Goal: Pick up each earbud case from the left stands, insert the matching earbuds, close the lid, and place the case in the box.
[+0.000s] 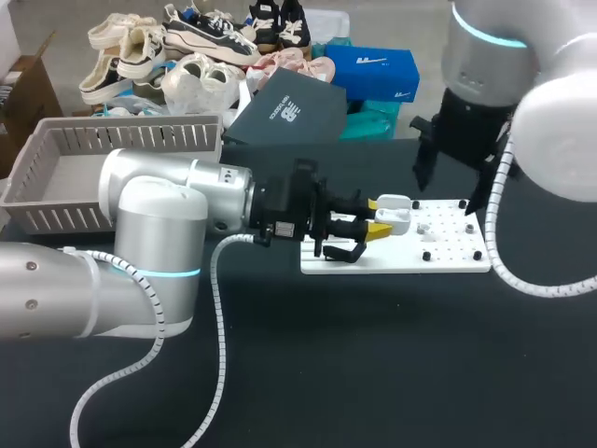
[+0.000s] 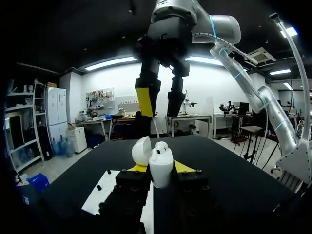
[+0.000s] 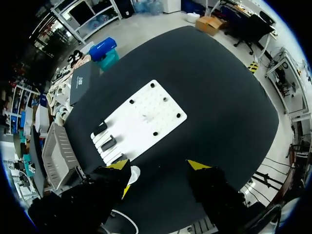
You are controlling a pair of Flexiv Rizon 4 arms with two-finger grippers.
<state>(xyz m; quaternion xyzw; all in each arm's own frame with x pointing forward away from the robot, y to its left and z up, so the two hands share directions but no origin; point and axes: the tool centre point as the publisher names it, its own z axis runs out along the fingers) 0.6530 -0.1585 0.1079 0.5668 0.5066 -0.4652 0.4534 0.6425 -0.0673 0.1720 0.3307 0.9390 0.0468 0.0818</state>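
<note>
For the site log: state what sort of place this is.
Likely a robotics lab test bench: the left gripper holds an open earbud case at a white pegged plate on a black table, with a grey basket nearby.

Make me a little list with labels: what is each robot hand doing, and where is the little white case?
left gripper: shut on the earbud case, holding it at the white board's left end
earbud case: white, upright, lid open
right gripper: open, holding nothing, up above the white board
basket: grey, at the table's back left, behind the left arm
</note>
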